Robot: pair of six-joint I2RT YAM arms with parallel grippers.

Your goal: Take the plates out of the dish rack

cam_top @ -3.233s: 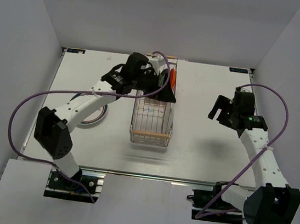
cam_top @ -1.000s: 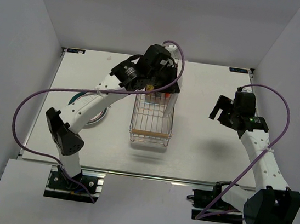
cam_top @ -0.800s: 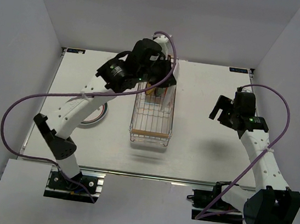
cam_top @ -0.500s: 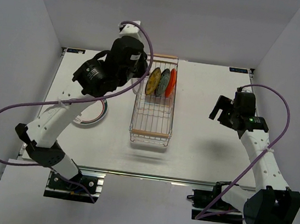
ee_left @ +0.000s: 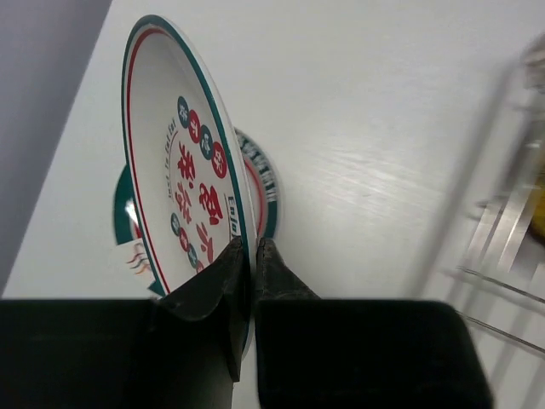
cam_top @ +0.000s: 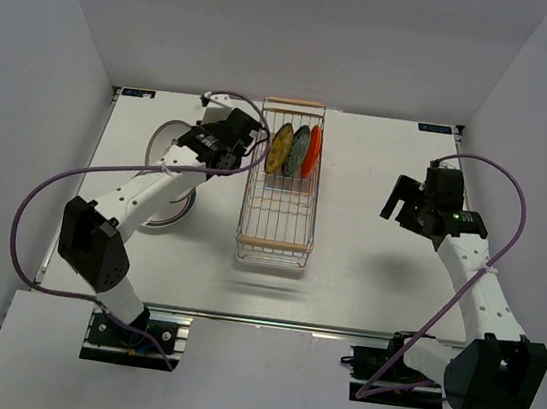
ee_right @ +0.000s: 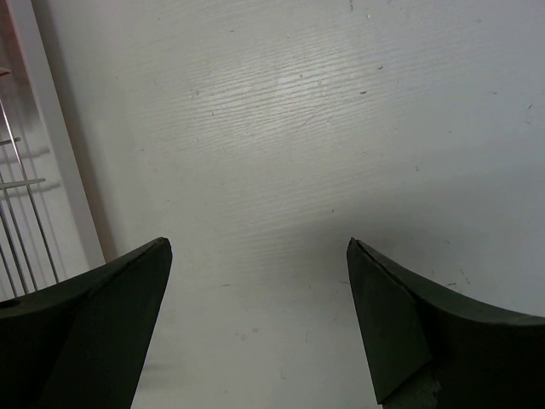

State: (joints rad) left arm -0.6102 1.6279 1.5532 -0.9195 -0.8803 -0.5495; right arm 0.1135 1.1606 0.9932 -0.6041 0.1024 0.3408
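Our left end effector [ee_left: 249,247] is pinched tight on the rim of the red-marked white plate [ee_left: 183,170]. We've just swung it out of the dish rack [cam_top: 273,245], and it hangs on edge by the stack [cam_top: 171,216] on the worktop [cam_top: 378,178]. Only three small plates [cam_top: 298,148] are left racked. Our right end effector [ee_right: 255,247] idles, spread wide.

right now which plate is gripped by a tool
The white plate with red and teal lettering, pinched at its rim by the left tool. The three small coloured plates stand in the dish rack.
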